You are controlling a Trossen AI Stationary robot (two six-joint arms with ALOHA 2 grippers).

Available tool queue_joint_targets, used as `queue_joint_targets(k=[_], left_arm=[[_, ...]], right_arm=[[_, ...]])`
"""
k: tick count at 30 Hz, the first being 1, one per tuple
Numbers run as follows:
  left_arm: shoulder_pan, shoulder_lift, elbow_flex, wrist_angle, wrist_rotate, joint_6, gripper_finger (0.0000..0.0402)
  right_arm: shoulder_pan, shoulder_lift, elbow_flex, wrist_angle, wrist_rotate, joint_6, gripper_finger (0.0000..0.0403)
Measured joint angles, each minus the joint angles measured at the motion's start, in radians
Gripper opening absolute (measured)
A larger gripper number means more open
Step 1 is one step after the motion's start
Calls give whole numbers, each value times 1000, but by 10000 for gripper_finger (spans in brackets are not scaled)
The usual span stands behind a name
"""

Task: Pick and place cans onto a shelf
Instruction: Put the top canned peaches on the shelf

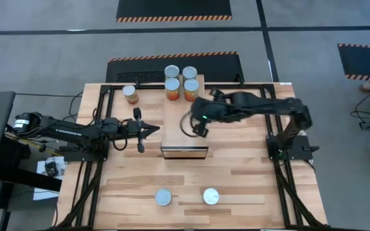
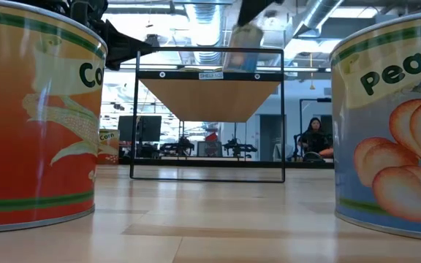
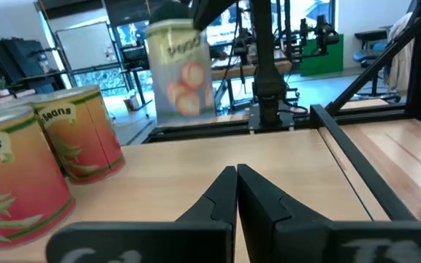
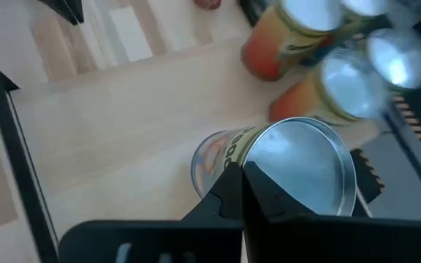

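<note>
The light-wood shelf (image 1: 184, 119) lies in the middle of the table. Several cans (image 1: 180, 82) stand on its far end; two show in the left wrist view (image 3: 79, 131). One can (image 1: 130, 94) stands on the table left of the shelf, and two (image 1: 164, 197) (image 1: 211, 196) stand near the front edge. My right gripper (image 1: 198, 126) is over the shelf's right side, shut on a peach can (image 3: 181, 69) held above the shelf top. My left gripper (image 1: 148, 130) hovers just left of the shelf, shut and empty (image 3: 236, 193). My right gripper holds the peach can at its top end, by the rim (image 4: 258, 164) of the silvery lid, coming from above. The shut fingers pinch the thin rim between their tips. The can hangs below the gripper, a little tilted, clear of the shelf top (image 2: 245, 36).
Black frame rails run along the table's left and right sides (image 1: 101, 115) (image 1: 281, 147). The shelf's near half (image 1: 184, 138) is bare wood. A person sits in the room beyond the table (image 2: 314, 139).
</note>
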Motion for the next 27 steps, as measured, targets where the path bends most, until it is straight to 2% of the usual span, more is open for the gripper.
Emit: queue_joint_targets(k=[3, 10, 18, 27], left_arm=[[0, 0, 0, -17, 0, 0, 2], [0, 0, 0, -33, 0, 0, 2], [0, 0, 0, -32, 0, 0, 2], [0, 0, 0, -31, 0, -9, 2]], right_arm=[[-37, 56, 31, -6, -43, -32, 8], [-83, 119, 44, -15, -42, -63, 8], [-98, 121, 44, 10, -41, -75, 10], [-101, 121, 44, 17, -41, -84, 32]])
